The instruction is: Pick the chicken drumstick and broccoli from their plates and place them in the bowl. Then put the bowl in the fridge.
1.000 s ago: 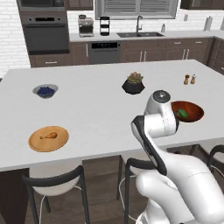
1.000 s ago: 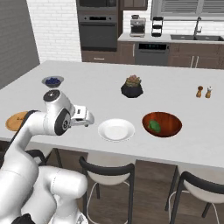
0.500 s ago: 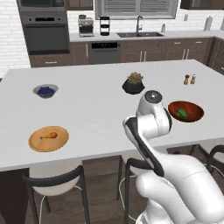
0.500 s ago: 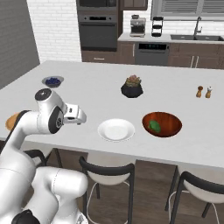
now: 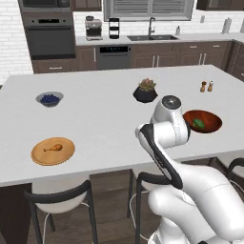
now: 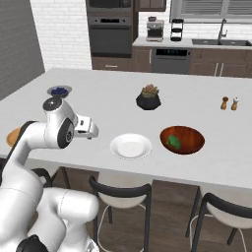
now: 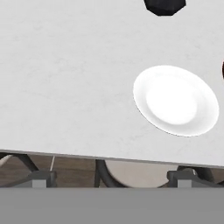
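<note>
My jaws stand wide and hold nothing, looking down on the empty white plate [image 7: 176, 100]; the broccoli [image 6: 173, 141] already lies in the bowl [image 6: 194, 146]. The chicken drumstick [image 5: 53, 148] rests on the wooden plate [image 5: 66, 156], well apart from the white plate on the side away from the bowl, long axis roughly parallel to the worktop [image 5: 105, 119] front edge. No readable writing or brand.

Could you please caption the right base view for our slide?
Broccoli already in the brown bowl, white plate beside it.
</note>
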